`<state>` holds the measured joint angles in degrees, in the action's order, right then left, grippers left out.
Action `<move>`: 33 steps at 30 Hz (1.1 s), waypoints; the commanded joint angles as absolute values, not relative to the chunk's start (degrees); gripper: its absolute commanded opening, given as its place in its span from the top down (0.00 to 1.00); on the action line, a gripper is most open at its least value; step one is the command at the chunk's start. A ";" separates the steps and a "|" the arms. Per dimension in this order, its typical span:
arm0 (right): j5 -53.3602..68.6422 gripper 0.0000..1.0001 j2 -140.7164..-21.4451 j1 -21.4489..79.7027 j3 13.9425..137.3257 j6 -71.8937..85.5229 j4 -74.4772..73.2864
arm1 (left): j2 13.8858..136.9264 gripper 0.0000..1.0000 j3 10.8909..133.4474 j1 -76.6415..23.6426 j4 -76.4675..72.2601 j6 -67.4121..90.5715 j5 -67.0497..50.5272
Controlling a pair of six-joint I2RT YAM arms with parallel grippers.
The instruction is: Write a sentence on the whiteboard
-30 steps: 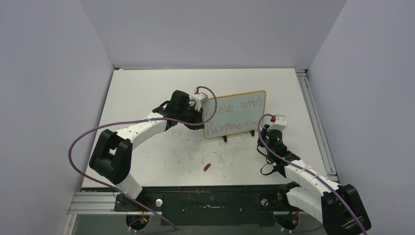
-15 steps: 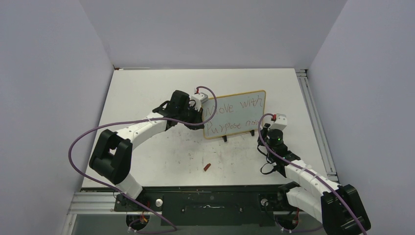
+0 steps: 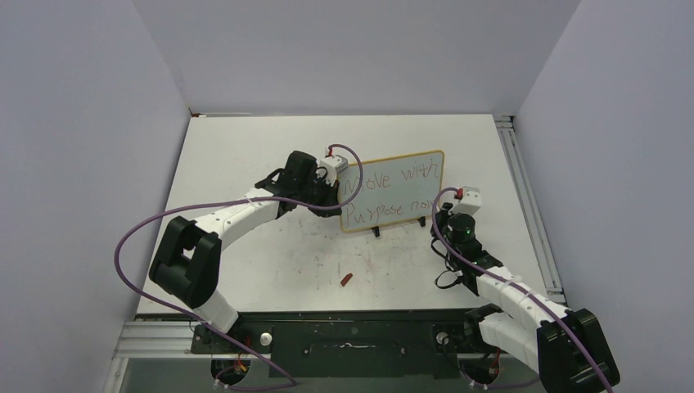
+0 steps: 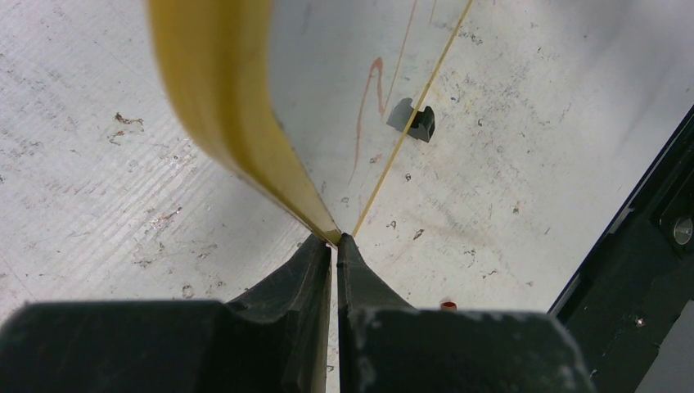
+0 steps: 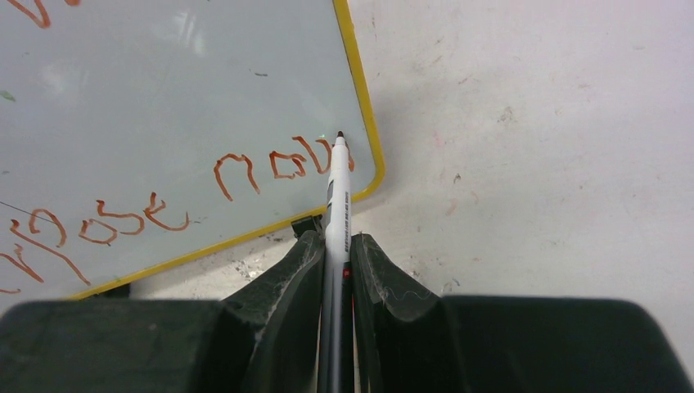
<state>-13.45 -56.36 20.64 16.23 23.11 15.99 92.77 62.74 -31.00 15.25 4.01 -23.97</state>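
Yellow-framed whiteboard (image 3: 394,193) standing upright | left gripper (image 4: 335,243) pinched on its left edge | right gripper (image 5: 335,250) clamped on marker (image 5: 336,201), tip at its lower-right corner | sentence (image 3: 385,214) on last word of line 2, guessing next = finish that letter, light touch

The whiteboard (image 3: 394,193) stands mid-table; the left gripper (image 3: 336,187) is at its left edge, the right gripper (image 3: 443,214) by its near-right corner.

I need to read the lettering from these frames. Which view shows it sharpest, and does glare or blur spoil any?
Right wrist: sharpest, with the sentence crisp on the whiteboard and only a soft glare patch near the top. Left wrist: its yellow frame sits close to the lens and blurs, and just a few strokes show. Top external: even light, all words visible but small.
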 commanded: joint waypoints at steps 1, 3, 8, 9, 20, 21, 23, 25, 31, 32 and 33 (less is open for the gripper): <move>-12.85 0.95 -55.99 20.35 19.40 22.50 21.06 | 90.18 1.00 65.60 -30.59 13.61 3.52 -24.80; -12.79 0.95 -55.91 20.24 19.51 22.35 21.15 | 90.18 1.00 65.64 -30.59 13.62 3.52 -24.80; -12.87 0.95 -54.90 20.30 19.33 22.38 20.30 | 90.35 1.00 65.65 -30.59 13.69 3.46 -24.54; -12.94 0.95 -54.08 20.35 19.27 22.44 19.85 | 90.35 1.00 65.65 -30.59 13.77 3.43 -24.50; -14.82 0.95 -51.76 19.67 17.04 23.95 15.45 | 90.35 1.00 65.66 -30.41 13.71 3.52 -24.56; -14.32 0.95 -52.47 19.56 17.05 24.10 15.56 | 90.35 1.00 65.67 -30.41 13.71 3.54 -24.53; -14.24 0.95 -53.33 19.28 17.14 24.41 15.46 | 90.35 1.00 65.66 -30.33 13.69 3.52 -24.48; -14.17 0.95 -53.31 18.99 17.01 24.52 15.38 | 90.40 1.00 65.65 -30.32 13.66 3.52 -24.43; -12.97 0.95 -53.43 18.16 16.66 24.91 14.94 | 90.61 1.00 65.65 -30.32 13.62 3.52 -24.61; -12.61 0.95 -53.50 18.08 16.63 24.93 15.05 | 90.64 1.00 65.65 -30.32 13.58 3.52 -24.61; -12.46 0.95 -53.68 17.90 16.61 24.99 15.23 | 90.69 1.00 65.67 -30.32 13.62 3.52 -24.61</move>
<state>-13.80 -53.47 18.68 16.86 24.25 13.41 92.77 62.74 -30.92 15.25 4.01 -24.01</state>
